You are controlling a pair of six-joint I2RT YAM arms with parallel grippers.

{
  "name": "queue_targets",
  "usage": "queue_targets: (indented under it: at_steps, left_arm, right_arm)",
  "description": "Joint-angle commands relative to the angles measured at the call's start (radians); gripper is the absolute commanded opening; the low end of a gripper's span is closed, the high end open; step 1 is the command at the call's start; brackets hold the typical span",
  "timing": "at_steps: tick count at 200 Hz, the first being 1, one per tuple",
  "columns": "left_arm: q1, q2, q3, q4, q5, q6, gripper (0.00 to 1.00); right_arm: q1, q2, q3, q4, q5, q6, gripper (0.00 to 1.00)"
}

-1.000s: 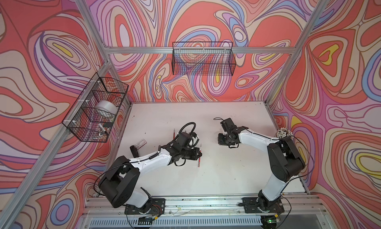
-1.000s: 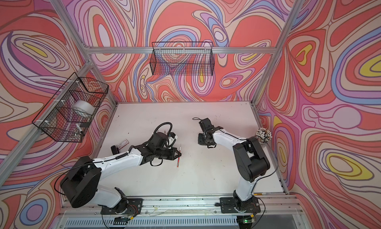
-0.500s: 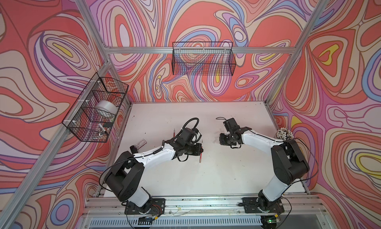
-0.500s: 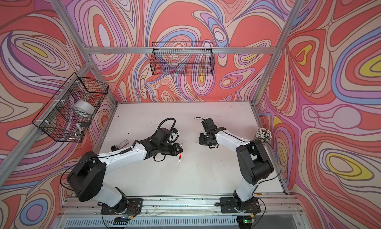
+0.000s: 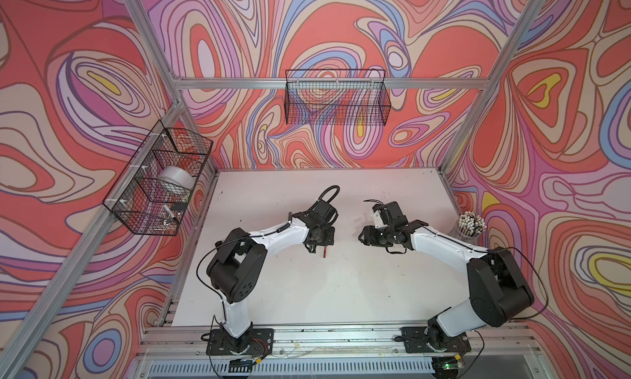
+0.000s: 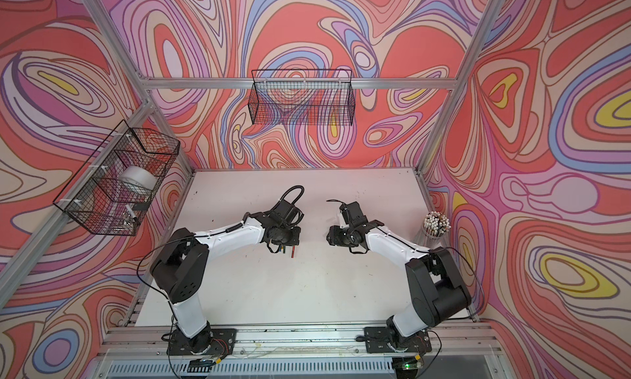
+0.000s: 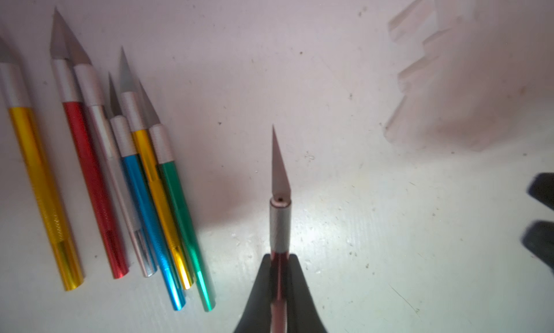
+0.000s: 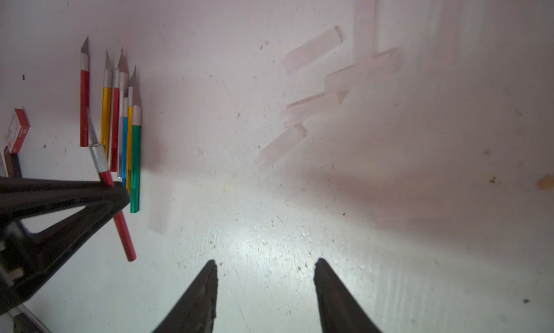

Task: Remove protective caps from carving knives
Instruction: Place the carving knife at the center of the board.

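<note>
My left gripper [image 7: 279,260] is shut on the red handle of a carving knife [image 7: 280,220] whose silver blade is bare. Several more carving knives [image 7: 144,196] lie side by side on the white table, all with bare blades; they also show in the right wrist view [image 8: 120,121]. Several translucent protective caps [image 8: 313,48] lie scattered apart from them, blurred in the left wrist view [image 7: 410,13]. My right gripper [image 8: 265,264] is open with nothing between its fingers. In both top views the left gripper [image 5: 322,239] [image 6: 290,239] and the right gripper [image 5: 361,237] [image 6: 329,239] face each other mid-table.
A cup of white-tipped sticks [image 5: 471,223] stands at the table's right edge. Wire baskets hang on the back wall [image 5: 336,101] and the left wall [image 5: 160,179]. A small red box [image 8: 18,130] lies beyond the row of knives. The white table [image 5: 307,309] stretches toward the arm bases.
My right gripper's jaws have opened. The left gripper has carried the red knife a little toward the back of the table.
</note>
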Motion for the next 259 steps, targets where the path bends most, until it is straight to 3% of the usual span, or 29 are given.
queue_targets:
  at_steps: [1, 76, 142, 222, 259]
  left_arm:
    - [0.009, 0.052, 0.065, -0.115, -0.105, 0.005, 0.06]
    - [0.034, 0.181, 0.194, -0.171, -0.163, 0.0, 0.1]
    - [0.046, 0.221, 0.215, -0.177, -0.157, 0.002, 0.23]
    - [0.051, 0.215, 0.211, -0.161, -0.139, 0.004, 0.25]
    - [0.052, 0.167, 0.17, -0.102, -0.096, 0.003, 0.31]
  right_arm:
    - [0.001, -0.043, -0.023, 0.021, -0.026, 0.006, 0.62]
    - [0.001, -0.109, -0.06, 0.023, -0.043, 0.017, 0.92]
    - [0.001, -0.132, -0.047, 0.006, -0.022, 0.011, 0.95]
    - [0.0, -0.18, -0.042, 0.007, 0.019, 0.005, 0.94]
    - [0.001, -0.17, -0.056, 0.069, -0.05, 0.006, 0.92]
